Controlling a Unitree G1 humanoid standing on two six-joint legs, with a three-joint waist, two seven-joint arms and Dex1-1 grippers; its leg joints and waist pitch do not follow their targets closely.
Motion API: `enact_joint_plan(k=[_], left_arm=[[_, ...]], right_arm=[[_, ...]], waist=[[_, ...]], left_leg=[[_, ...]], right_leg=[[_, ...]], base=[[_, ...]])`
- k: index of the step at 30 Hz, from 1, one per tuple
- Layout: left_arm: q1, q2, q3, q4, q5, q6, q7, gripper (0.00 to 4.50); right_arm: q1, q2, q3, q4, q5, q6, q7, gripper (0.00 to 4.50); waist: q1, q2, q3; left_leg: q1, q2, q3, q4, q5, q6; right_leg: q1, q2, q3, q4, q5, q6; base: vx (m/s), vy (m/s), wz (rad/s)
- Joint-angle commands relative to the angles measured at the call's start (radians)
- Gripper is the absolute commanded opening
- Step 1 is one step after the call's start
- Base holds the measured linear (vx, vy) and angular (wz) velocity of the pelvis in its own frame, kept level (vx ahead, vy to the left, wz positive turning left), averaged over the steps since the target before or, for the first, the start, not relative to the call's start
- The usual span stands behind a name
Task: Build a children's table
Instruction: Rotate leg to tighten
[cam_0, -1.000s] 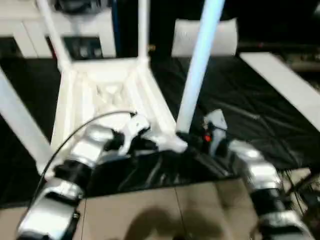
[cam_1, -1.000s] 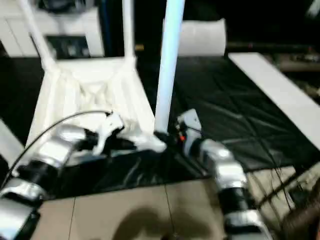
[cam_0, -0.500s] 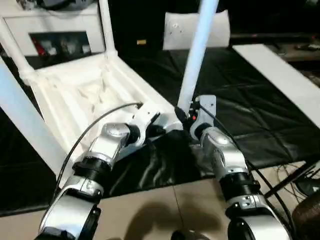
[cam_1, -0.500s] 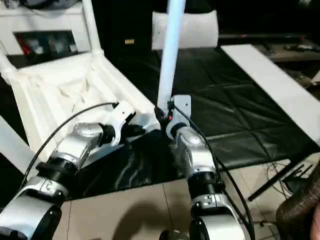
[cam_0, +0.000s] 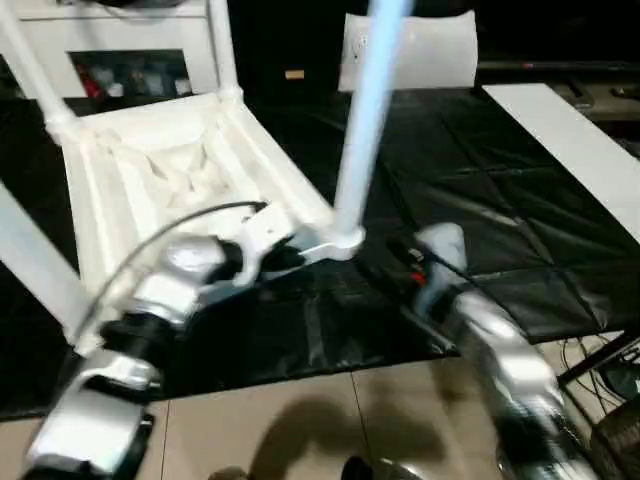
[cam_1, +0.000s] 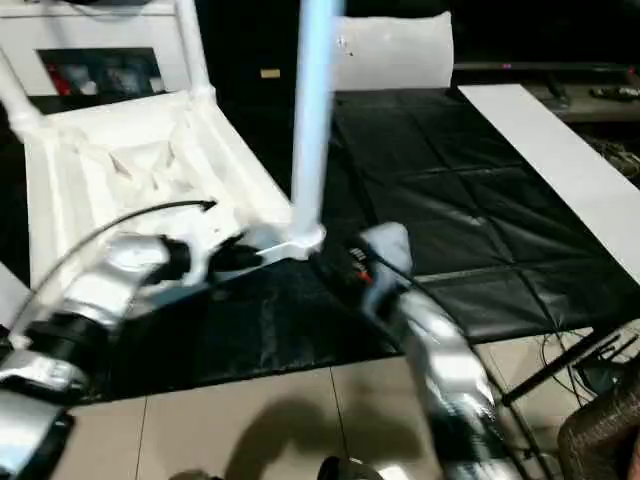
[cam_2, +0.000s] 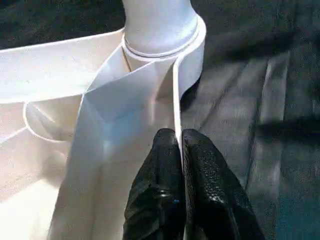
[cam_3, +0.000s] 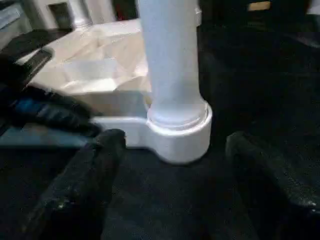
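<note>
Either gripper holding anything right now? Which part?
Left gripper pinches the tabletop's thin side rim near the corner socket. Right gripper is open, holding nothing.

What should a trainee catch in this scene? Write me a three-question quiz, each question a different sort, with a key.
1. True or false: the right gripper is clamped on the leg.
2. What does the left gripper pinch? A the tabletop rim; B the leg; C nothing.
3. Fill in: the near leg stands upright in a round corner ____.
Key: 1 false, its fingers stand apart, clear of it; 2 A; 3 socket.
</note>
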Motion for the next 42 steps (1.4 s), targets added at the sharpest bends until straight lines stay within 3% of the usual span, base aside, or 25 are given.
enact_joint_plan(k=[1, 4, 11, 15, 19, 23, 24, 25, 26, 27, 28, 29, 30, 31, 32, 33, 34, 35, 36, 37, 38, 39, 40, 41, 42], left_arm=[[-0.020, 0.017, 0.018, -0.030, -0.004, -0.042, 0.002, 0.00], [-0.023, 0.027, 0.045, -0.003, -0.008, -0.081, 0.044, 0.00], [0.025, 0.004, 0.122, -0.066, -0.077, -0.107, 0.109, 0.92], [0.121, -0.030, 0.192, -0.205, -0.175, -0.056, 0.129, 1.19], [0.281, -0.120, 0.291, -0.454, -0.292, 0.081, 0.272, 1.44], [0.433, -0.174, 0.326, -0.651, -0.308, 0.146, 0.386, 1.86], [0.485, -0.181, 0.322, -0.714, -0.288, 0.160, 0.411, 1.87], [0.540, -0.197, 0.319, -0.779, -0.285, 0.177, 0.434, 2.05], [0.577, -0.211, 0.318, -0.826, -0.282, 0.189, 0.456, 2.05], [0.597, -0.222, 0.320, -0.853, -0.276, 0.198, 0.476, 2.29], [0.630, -0.231, 0.314, -0.899, -0.259, 0.225, 0.505, 2.30], [0.642, -0.232, 0.310, -0.917, -0.250, 0.238, 0.518, 2.30], [0.665, -0.237, 0.307, -0.935, -0.248, 0.241, 0.527, 2.33], [0.677, -0.239, 0.305, -0.947, -0.251, 0.246, 0.533, 2.43], [0.701, -0.245, 0.300, -0.966, -0.259, 0.254, 0.547, 2.58], [0.710, -0.247, 0.299, -0.976, -0.262, 0.259, 0.554, 2.69], [0.730, -0.244, 0.292, -0.984, -0.245, 0.237, 0.559, 2.73], [0.764, -0.237, 0.283, -1.001, -0.211, 0.212, 0.570, 2.73], [0.783, -0.235, 0.279, -1.012, -0.204, 0.196, 0.570, 2.77], [0.785, -0.235, 0.279, -1.014, -0.204, 0.198, 0.571, 2.88], [0.802, -0.238, 0.280, -1.031, -0.203, 0.211, 0.581, 3.03], [0.818, -0.244, 0.286, -1.046, -0.203, 0.220, 0.596, 3.11], [0.828, -0.248, 0.290, -1.057, -0.204, 0.231, 0.607, 3.15], [0.844, -0.255, 0.301, -1.066, -0.202, 0.226, 0.621, 3.21], [0.866, -0.266, 0.317, -1.076, -0.203, 0.214, 0.640, 3.32]], right_arm=[[0.024, -0.017, -0.001, -0.065, 0.036, 0.011, 0.026, 4.05], [0.068, -0.027, -0.008, -0.129, 0.064, 0.027, 0.030, 4.36], [0.106, -0.017, -0.007, -0.179, 0.060, 0.030, -0.004, 4.50], [0.119, 0.001, 0.004, -0.211, 0.061, 0.034, -0.037, 4.50], [0.138, 0.035, 0.014, -0.276, 0.035, 0.094, -0.147, 4.50], [0.166, 0.027, 0.063, -0.327, -0.004, 0.118, -0.157, 4.50], [0.174, 0.020, 0.087, -0.334, -0.032, 0.103, -0.157, 4.50], [0.183, 0.022, 0.100, -0.339, -0.043, 0.094, -0.159, 4.50], [0.188, 0.024, 0.104, -0.343, -0.044, 0.092, -0.165, 4.50], [0.190, 0.025, 0.105, -0.344, -0.042, 0.092, -0.169, 4.50], [0.192, 0.025, 0.103, -0.349, -0.035, 0.097, -0.178, 4.50], [0.193, 0.025, 0.103, -0.352, -0.033, 0.100, -0.182, 4.50], [0.190, 0.023, 0.100, -0.350, -0.036, 0.088, -0.185, 4.50], [0.189, 0.022, 0.100, -0.351, -0.037, 0.085, -0.188, 4.50], [0.185, 0.015, 0.098, -0.345, -0.041, 0.077, -0.186, 4.50], [0.184, 0.011, 0.098, -0.344, -0.043, 0.075, -0.185, 4.50], [0.183, 0.000, 0.099, -0.336, -0.042, 0.072, -0.173, 4.50], [0.181, -0.012, 0.093, -0.326, -0.045, 0.063, -0.166, 4.50], [0.180, -0.014, 0.086, -0.321, -0.048, 0.058, -0.169, 4.50], [0.180, -0.015, 0.086, -0.321, -0.048, 0.057, -0.169, 4.50], [0.178, -0.019, 0.085, -0.318, -0.049, 0.048, -0.166, 4.50], [0.179, -0.012, 0.073, -0.323, -0.029, 0.056, -0.167, 4.50], [0.181, -0.007, 0.065, -0.327, -0.013, 0.064, -0.167, 4.50], [0.181, -0.009, 0.065, -0.331, -0.007, 0.069, -0.164, 4.50], [0.184, -0.014, 0.069, -0.336, -0.005, 0.072, -0.168, 4.50]], waist=[[0.004, 0.000, -0.084], [0.009, -0.002, -0.085], [0.005, -0.008, -0.083], [0.000, 0.002, -0.077], [-0.005, 0.006, -0.082], [-0.008, 0.001, -0.075], [-0.008, 0.009, -0.071], [-0.013, 0.002, -0.064], [-0.020, 0.016, -0.067], [-0.040, 0.032, -0.060], [-0.053, 0.026, -0.051], [-0.066, 0.019, -0.048], [-0.054, 0.009, -0.036], [-0.028, -0.029, -0.034], [-0.002, -0.053, -0.028], [-0.008, -0.062, -0.040], [0.014, -0.066, -0.053], [0.035, -0.060, -0.057], [0.040, -0.047, -0.064], [0.041, -0.041, -0.059], [0.046, -0.036, -0.041], [0.047, -0.019, -0.031], [0.034, -0.028, -0.023], [0.036, -0.007, -0.024], [0.017, 0.019, -0.025]], left_leg=[[-0.005, 0.029, 0.002, -0.071, -0.061, 0.089], [-0.009, 0.023, 0.003, -0.069, -0.064, 0.083], [-0.010, 0.021, 0.003, -0.068, -0.084, 0.074], [0.004, 0.034, -0.001, -0.072, -0.127, 0.063], [-0.003, 0.055, -0.009, -0.080, -0.109, 0.047], [-0.003, 0.039, -0.002, -0.078, -0.139, 0.058], [-0.027, 0.048, -0.036, -0.089, -0.160, 0.077], [-0.055, 0.050, -0.068, -0.099, -0.188, 0.083], [-0.049, 0.082, -0.096, -0.118, -0.234, 0.087], [-0.048, 0.142, -0.163, -0.167, -0.338, 0.123], [-0.001, 0.157, -0.204, -0.184, -0.419, 0.165], [0.013, 0.157, -0.223, -0.183, -0.405, 0.195], [-0.011, 0.134, -0.220, -0.180, -0.390, 0.231], [-0.067, 0.003, -0.141, -0.078, -0.311, 0.164], [0.024, -0.081, -0.026, 0.130, -0.117, 0.086], [-0.027, -0.062, -0.022, 0.142, -0.079, 0.072], [-0.065, -0.045, -0.028, 0.128, -0.097, 0.086], [-0.062, -0.037, -0.037, 0.121, -0.107, 0.104], [-0.092, 0.003, -0.088, 0.145, -0.132, 0.112], [-0.079, 0.012, -0.092, 0.144, -0.116, 0.093], [-0.048, 0.002, -0.071, 0.127, -0.075, 0.072], [0.049, -0.019, -0.045, 0.078, -0.085, 0.076], [0.051, -0.004, -0.029, -0.004, -0.118, 0.108], [0.081, 0.048, -0.036, -0.036, -0.225, 0.111], [0.067, 0.190, -0.087, -0.133, -0.537, 0.064]], right_leg=[[0.091, -0.077, 0.075, -0.087, -0.403, 0.022], [0.093, -0.072, 0.071, -0.094, -0.417, 0.053], [0.090, -0.072, 0.060, -0.100, -0.442, 0.072], [0.087, -0.080, 0.053, -0.113, -0.495, 0.072], [0.096, -0.085, 0.058, -0.097, -0.424, 0.026], [0.095, -0.077, 0.056, -0.111, -0.471, 0.047], [0.115, -0.085, 0.026, -0.103, -0.469, 0.053], [0.132, -0.086, 0.005, -0.089, -0.446, 0.058], [0.137, -0.074, 0.002, -0.070, -0.398, 0.049], [0.134, -0.055, 0.032, 0.010, -0.309, 0.034], [0.079, -0.020, 0.064, 0.067, -0.278, -0.033], [0.066, -0.016, 0.080, 0.084, -0.269, -0.080], [0.078, -0.024, 0.114, 0.086, -0.310, -0.167], [0.093, -0.080, 0.165, -0.029, -0.506, -0.166], [0.007, -0.153, 0.091, -0.170, -0.955, 0.057], [0.050, -0.169, 0.090, -0.150, -0.997, 0.173], [0.104, -0.197, 0.114, -0.111, -0.833, 0.325], [0.111, -0.226, 0.136, -0.103, -0.750, 0.328], [0.153, -0.338, 0.187, -0.089, -0.533, 0.206], [0.148, -0.338, 0.147, -0.097, -0.497, 0.156], [0.125, -0.286, 0.055, -0.124, -0.513, 0.105], [0.058, -0.201, 0.079, -0.154, -0.603, 0.077], [0.093, -0.109, 0.021, -0.124, -0.630, 0.062], [0.081, -0.076, -0.002, -0.127, -0.625, 0.076], [0.120, -0.052, 0.009, -0.010, -0.398, 0.070]], base=[[0.000, 0.000, 0.00], [0.000, 0.000, 0.00], [0.000, 0.000, 0.00], [0.000, 0.000, 0.00], [0.000, 0.000, 0.00], [0.000, 0.000, 0.00], [0.000, 0.000, 0.00], [0.006, -0.025, 0.25], [0.005, -0.072, 0.45], [0.005, -0.072, 0.45], [0.053, -0.124, 0.61], [0.046, -0.188, 0.75], [0.046, -0.188, 0.75], [0.027, -0.212, 0.79], [0.052, -0.173, 0.49], [0.052, -0.173, 0.49], [0.016, -0.127, 0.42], [-0.015, -0.079, 0.64], [-0.015, -0.079, 0.64], [-0.046, -0.058, 0.49], [-0.089, -0.025, 0.46], [-0.089, -0.025, 0.46], [-0.086, 0.033, 0.32], [-0.082, 0.058, 0.14], [-0.082, 0.058, 0.14]])
